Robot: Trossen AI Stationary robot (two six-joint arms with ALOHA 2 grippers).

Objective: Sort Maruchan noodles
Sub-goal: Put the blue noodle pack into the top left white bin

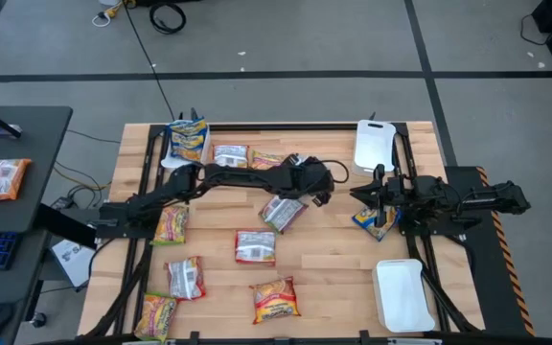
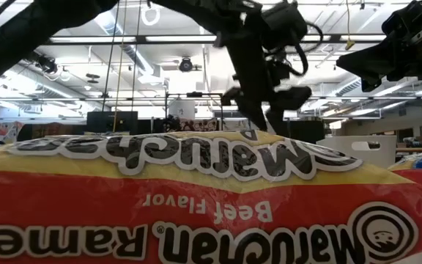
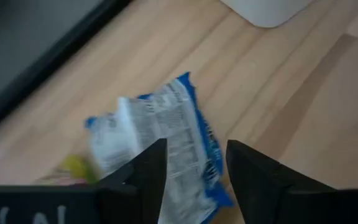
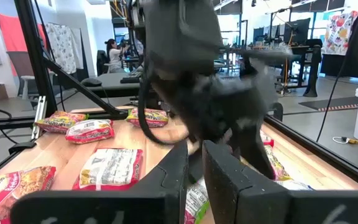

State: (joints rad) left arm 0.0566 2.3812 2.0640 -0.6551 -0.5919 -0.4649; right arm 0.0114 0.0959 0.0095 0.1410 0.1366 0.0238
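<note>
Wooden slats make up your table [image 1: 333,249], with packets spread over most of it and two white trays on the right side.

Nearest the front edge you have a red-orange packet [image 1: 276,299], long axis running along the front edge, tilted slightly; it is the one that fills the low view with its "Beef Flavor" print upside down. Left of it lie a yellow-green packet [image 1: 157,314] at the front left corner and a silver-white packet [image 1: 186,277], both standing roughly front to back. One white tray [image 1: 403,294] sits at the front right.

In the middle, a silver-white packet with red [image 1: 255,246] lies almost square to the table. Just behind it, a silver packet [image 1: 283,213] lies tilted on a diagonal. Your left claw [image 1: 307,192] hangs just beyond that packet's far corner, its fingers [image 3: 143,180] apart around nothing, with a blue-edged packet below it in the wrist view. Your right claw [image 1: 377,196] sits over the blue-yellow packet [image 1: 374,220], which points diagonally; its fingers [image 4: 225,180] are nearly closed and grip nothing you can see.

Farther back, two packets [image 1: 230,154] lie lengthwise along the rear, a blue-yellow one [image 1: 188,140] rests at the back left, and the second tray [image 1: 374,144] sits at the back right.
</note>
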